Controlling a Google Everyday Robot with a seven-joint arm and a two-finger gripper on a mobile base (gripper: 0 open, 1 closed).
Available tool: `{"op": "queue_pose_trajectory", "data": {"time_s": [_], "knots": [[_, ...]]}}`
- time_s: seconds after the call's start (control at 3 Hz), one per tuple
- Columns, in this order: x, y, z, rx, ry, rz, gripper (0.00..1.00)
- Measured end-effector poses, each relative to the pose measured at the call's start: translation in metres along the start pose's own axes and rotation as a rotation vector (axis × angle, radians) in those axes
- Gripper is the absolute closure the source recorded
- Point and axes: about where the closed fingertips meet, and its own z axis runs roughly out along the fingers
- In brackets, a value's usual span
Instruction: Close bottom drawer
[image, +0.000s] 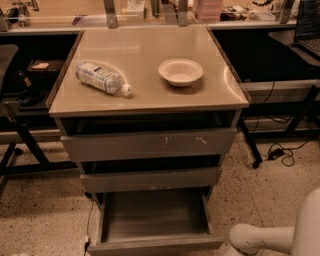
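Note:
The bottom drawer (155, 244) is pulled far out of the grey cabinet, and its shallow empty tray (152, 214) lies open to view behind the low plain front panel. Above it, the middle drawer (150, 179) and the top drawer with orange scratches (147, 145) each stand slightly out. Only a white rounded link of my arm (255, 238) shows at the bottom right, just right of the bottom drawer's front corner. My gripper itself is out of view.
A plastic water bottle (102, 78) lies on its side and a white bowl (181, 72) stands on the cabinet top (150, 97). Dark desks with metal legs (250, 145) flank the cabinet. Cables (280, 152) lie on the speckled floor at right.

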Motion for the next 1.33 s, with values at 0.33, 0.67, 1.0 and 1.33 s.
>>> {"op": "queue_pose_trajectory", "data": {"time_s": [0.33,0.67,1.0,1.33], "knots": [[-0.017,-0.023,-0.007,0.000,-0.181,0.052,1.00],[-0.033,-0.060,-0.011,-0.009,-0.304,0.107,1.00],[-0.033,-0.059,-0.011,-0.010,-0.303,0.107,1.00],[-0.046,-0.076,0.003,-0.044,-0.358,0.163,1.00]]}}
